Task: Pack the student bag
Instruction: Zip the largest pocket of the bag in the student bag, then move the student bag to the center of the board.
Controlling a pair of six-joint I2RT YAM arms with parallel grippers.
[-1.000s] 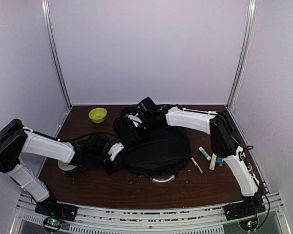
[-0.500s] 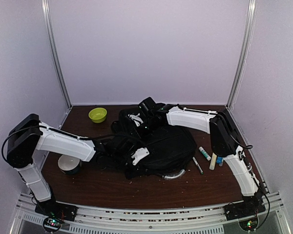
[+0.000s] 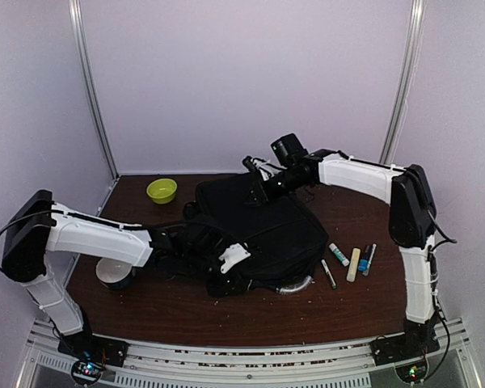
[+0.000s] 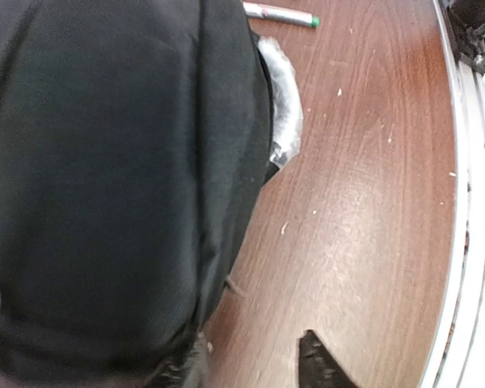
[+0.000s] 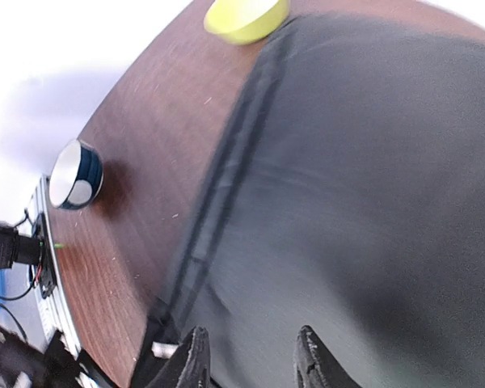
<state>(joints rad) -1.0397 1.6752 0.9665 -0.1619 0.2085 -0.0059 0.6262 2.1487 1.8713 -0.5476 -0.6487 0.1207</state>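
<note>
Brown table (image 3: 186,311): left pincer (image 4: 252,365) parted at student bag (image 3: 267,234) edge; right pincer (image 5: 250,360) parted above.

White arm shells (image 3: 97,240), black joints (image 3: 408,206)

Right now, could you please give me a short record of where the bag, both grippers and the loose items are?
student bag: lies flat mid-table, grey handle toward the near edge
left gripper: open, at the bag's near edge
right gripper: open, above the bag's far side
pens and markers: several, on the table right of the bag
green bowl: far left corner
blue cup: near left, beside the left arm
</note>
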